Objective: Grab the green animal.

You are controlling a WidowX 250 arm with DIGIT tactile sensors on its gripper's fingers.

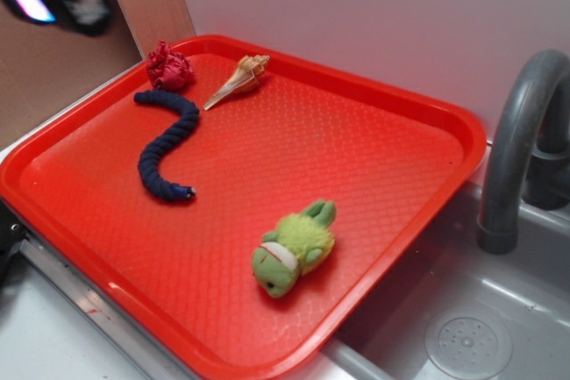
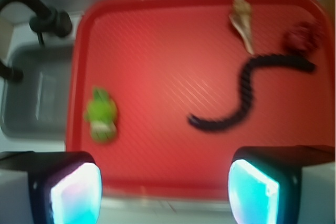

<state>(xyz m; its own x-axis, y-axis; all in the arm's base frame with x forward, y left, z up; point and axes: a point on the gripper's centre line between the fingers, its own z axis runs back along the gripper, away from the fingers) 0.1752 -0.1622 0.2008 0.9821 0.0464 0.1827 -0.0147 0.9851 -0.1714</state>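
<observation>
The small fuzzy lime-green plush animal [image 1: 296, 248] lies on its side on the red textured plastic tray [image 1: 374, 144], close to the tray edge that borders the grey sink basin [image 1: 472, 327]. In the wrist view it sits ahead of the claw [image 2: 164, 192] and off to its left, well apart from both fingers [image 2: 73, 192]. Its long axis runs roughly toward and away from the claw: the rounded head with the white-and-red band points back toward the claw, the darker green feet point away. The claw is spread wide and holds nothing; it hovers high over the near rim of the tray, probably so that the wrist camera takes in the whole tray before a target is chosen. To grab the toy it would likely have to shift left and descend, with the fingers closing across the narrow body. Ahead and right of the claw lies the dark blue braided rope [image 1: 169, 153], curved in an S; beyond it are a pale spiral seashell [image 1: 239, 79] and a crumpled dark red cloth ball [image 1: 168, 66], both far from the toy. A grey curved faucet [image 1: 521, 144] stands beside the sink.
</observation>
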